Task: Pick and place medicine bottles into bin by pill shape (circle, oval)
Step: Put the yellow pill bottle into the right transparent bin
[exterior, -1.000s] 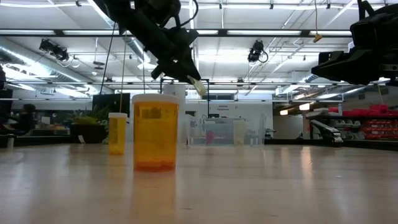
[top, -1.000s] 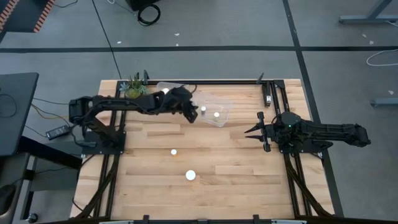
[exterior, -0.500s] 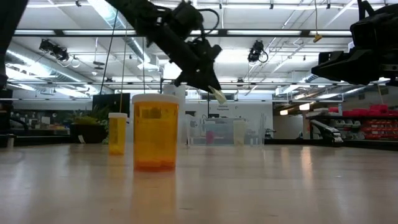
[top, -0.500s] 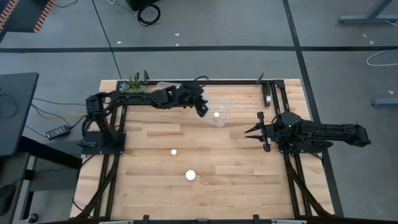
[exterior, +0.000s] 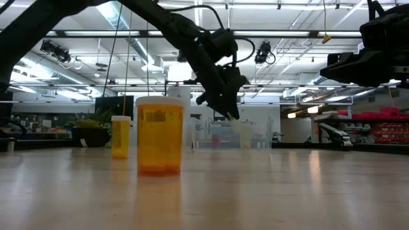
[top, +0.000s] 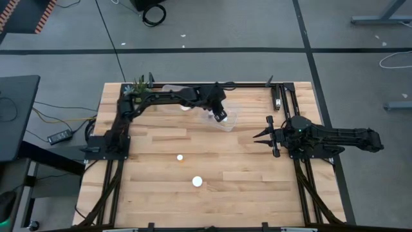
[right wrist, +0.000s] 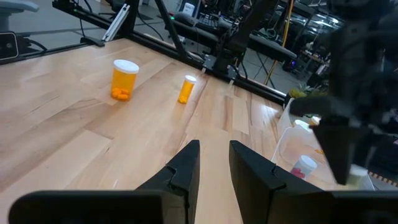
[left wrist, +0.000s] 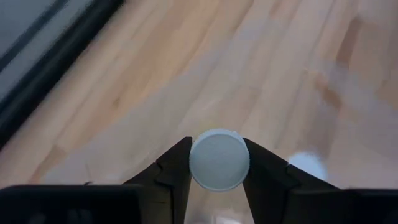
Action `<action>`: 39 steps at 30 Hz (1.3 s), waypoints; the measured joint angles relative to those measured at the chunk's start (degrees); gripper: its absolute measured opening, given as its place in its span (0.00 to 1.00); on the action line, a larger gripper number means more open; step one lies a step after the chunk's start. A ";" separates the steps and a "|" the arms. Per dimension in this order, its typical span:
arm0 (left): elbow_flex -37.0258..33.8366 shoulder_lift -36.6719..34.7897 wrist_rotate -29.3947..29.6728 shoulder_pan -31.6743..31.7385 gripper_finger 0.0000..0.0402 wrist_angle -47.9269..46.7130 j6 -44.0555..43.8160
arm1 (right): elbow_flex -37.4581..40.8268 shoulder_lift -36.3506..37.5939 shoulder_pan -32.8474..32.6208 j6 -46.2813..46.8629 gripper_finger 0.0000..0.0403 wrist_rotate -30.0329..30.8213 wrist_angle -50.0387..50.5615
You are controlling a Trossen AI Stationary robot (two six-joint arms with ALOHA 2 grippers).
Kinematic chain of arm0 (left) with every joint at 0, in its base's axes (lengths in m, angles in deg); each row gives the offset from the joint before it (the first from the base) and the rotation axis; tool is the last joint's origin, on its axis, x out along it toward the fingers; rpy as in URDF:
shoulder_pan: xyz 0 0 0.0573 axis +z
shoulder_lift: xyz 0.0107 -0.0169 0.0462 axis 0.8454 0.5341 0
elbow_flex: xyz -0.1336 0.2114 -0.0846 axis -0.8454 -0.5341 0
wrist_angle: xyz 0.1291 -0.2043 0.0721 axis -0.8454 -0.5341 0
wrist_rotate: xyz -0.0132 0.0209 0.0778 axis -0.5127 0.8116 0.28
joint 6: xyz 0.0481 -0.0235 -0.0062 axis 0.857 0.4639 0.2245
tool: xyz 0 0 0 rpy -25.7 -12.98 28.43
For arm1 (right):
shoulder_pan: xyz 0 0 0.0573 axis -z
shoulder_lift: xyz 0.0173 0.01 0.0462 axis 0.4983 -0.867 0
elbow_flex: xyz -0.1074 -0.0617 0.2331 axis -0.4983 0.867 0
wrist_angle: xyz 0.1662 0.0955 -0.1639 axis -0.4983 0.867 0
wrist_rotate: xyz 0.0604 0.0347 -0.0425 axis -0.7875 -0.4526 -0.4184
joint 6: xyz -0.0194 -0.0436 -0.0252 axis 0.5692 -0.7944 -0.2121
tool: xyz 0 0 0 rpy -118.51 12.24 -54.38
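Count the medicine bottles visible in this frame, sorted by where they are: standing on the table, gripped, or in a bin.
On the table, bigger orange bottle: 1
On the table, smaller orange bottle: 1
In the left gripper, white-capped bottle: 1
In the clear bins, binned bottles: at least 3
Total in view: at least 6

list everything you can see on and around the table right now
big pill bottle: one, orange with white cap, near part of table
small pill bottle: one, orange with white cap, mid table
held bottle: one, white cap showing, between left fingers
clear bins: clear plastic, far side of table
bottles in bins: at least three, white caps
plant: one, green, far left corner
left gripper: over the bins
right gripper: waiting, right side, empty
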 joint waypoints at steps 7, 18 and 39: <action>-0.27 1.37 -0.61 0.36 0.32 -2.35 2.36 | 0.00 0.00 0.00 0.02 0.23 0.02 -0.02; -0.27 1.95 -0.65 0.44 0.33 -5.32 3.88 | 0.00 0.00 0.00 0.00 0.23 0.02 -0.02; -0.34 2.89 -0.62 0.15 0.46 -4.70 6.71 | 0.00 0.00 0.00 0.00 0.23 0.02 0.00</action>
